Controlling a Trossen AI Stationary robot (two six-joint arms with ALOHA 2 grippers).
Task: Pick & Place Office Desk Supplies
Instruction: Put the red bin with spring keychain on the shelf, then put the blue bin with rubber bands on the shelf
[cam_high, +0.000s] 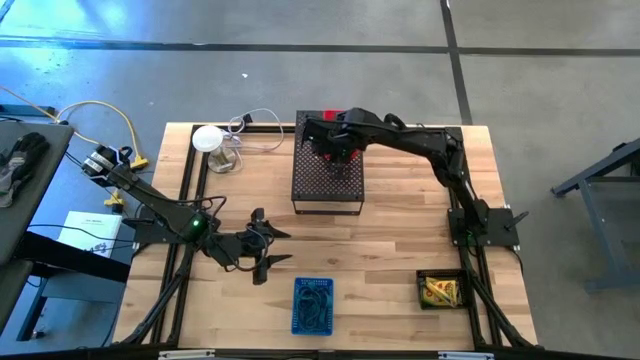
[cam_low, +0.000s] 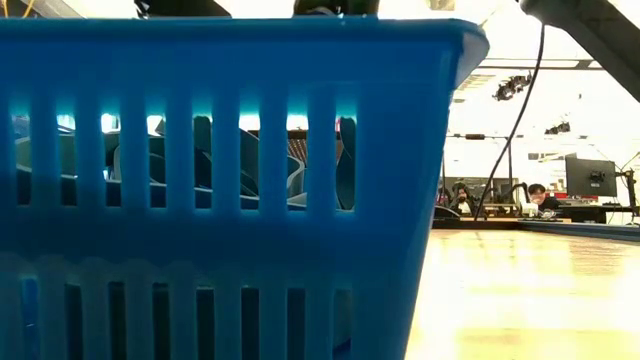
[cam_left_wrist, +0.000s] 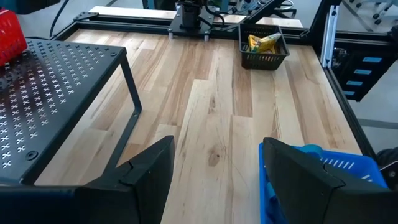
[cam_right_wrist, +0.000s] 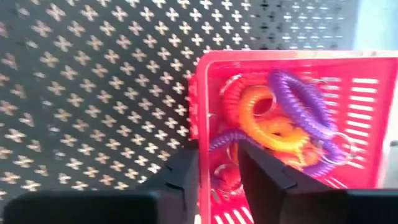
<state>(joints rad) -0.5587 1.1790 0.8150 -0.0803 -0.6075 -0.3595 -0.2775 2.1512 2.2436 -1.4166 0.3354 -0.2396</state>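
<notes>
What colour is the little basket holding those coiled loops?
Red, bright pinkish-red; the basket shows best in the right wrist view, sitting on the black perforated shelf.

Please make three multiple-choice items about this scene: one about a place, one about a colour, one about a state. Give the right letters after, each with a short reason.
1. Where is the red basket?
A. on top of the black perforated stand
B. on the floor
C. inside the blue basket

2. What colours are the coiled loops in the red basket?
A. green and white
B. purple, orange and red
C. only black

3. How are the fingers of the left gripper?
A. shut on a loop
B. shut on a packet
C. spread apart, holding nothing

Answers:
1 A: the right wrist view shows the basket resting on the perforated surface.
2 B: those colours show in the right wrist view.
3 C: the left wrist view shows bare table between the fingers.
</notes>
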